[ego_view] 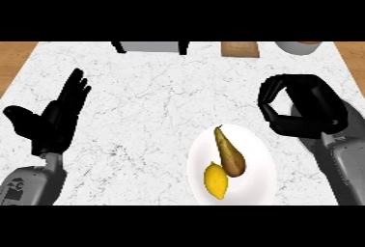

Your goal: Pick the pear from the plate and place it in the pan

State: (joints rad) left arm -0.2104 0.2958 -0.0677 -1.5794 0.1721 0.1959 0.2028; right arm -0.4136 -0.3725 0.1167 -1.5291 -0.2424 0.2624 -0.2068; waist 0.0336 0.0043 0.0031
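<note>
Pear (230, 154) | lies on plate (265, 185) touching lemon (216, 181), counter (157, 96) front edge | right hand (306, 108) curled, empty, beside plate | left hand (51, 120) open, resting | nothing done: pick and placing both left

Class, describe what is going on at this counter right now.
The pear lies untouched on the plate, against a lemon. The robot's right hand, fingers curled and holding nothing, is just beyond the plate's upper right edge. The left hand rests open at the left.
</note>
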